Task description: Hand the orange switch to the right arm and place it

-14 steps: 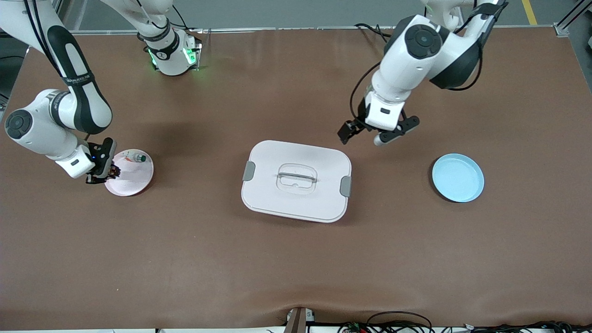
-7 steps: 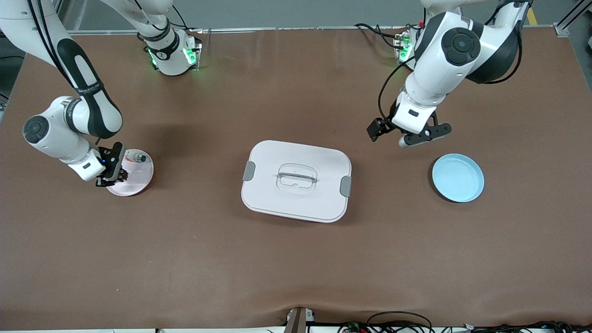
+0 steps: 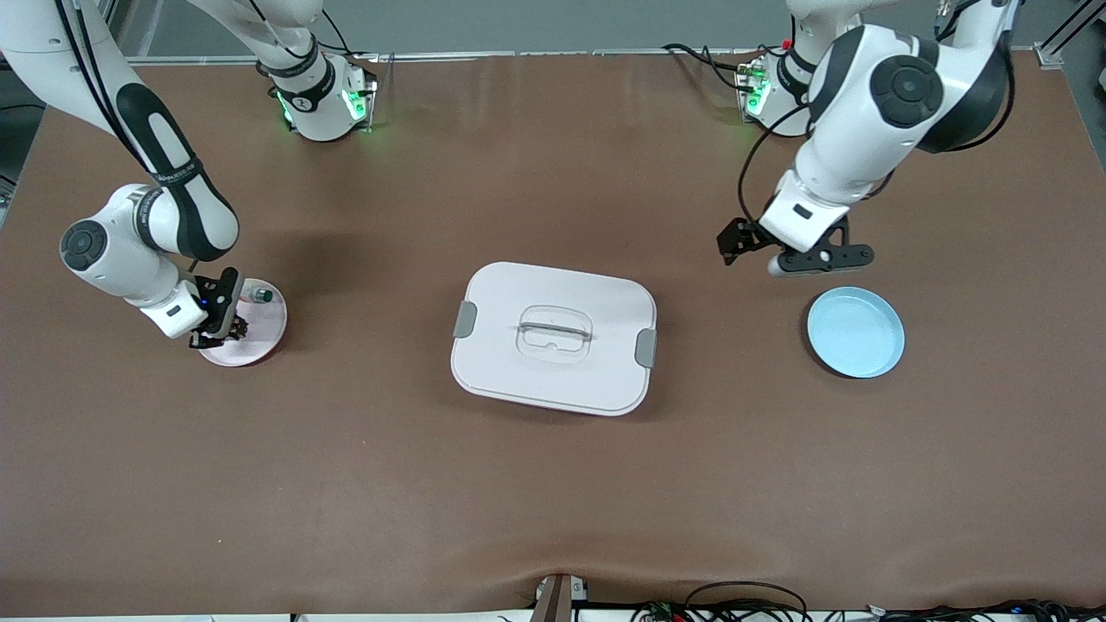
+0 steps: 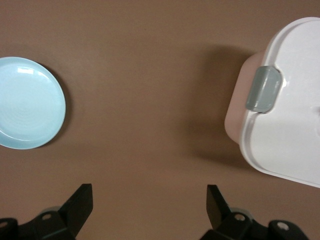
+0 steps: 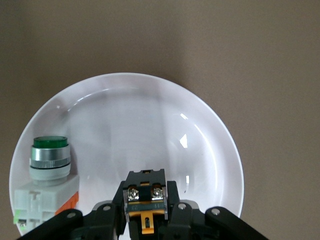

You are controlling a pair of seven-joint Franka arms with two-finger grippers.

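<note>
A: Where is the tiny black oblong orange switch (image 5: 145,204)?

B: You see it clamped between the right gripper's (image 5: 145,220) fingers, over the round white plate (image 3: 263,337) toward the right arm's end of the table, beside a silvery green-capped button (image 5: 49,157).

A: How will it handle?

B: Likely light, rigid, slick plastic; hold its flat sides. The left gripper (image 3: 782,250), fingers apart and empty, hovers near the pale blue dish (image 3: 855,333).

High front view facing robots, wrist views looking straight down
</note>
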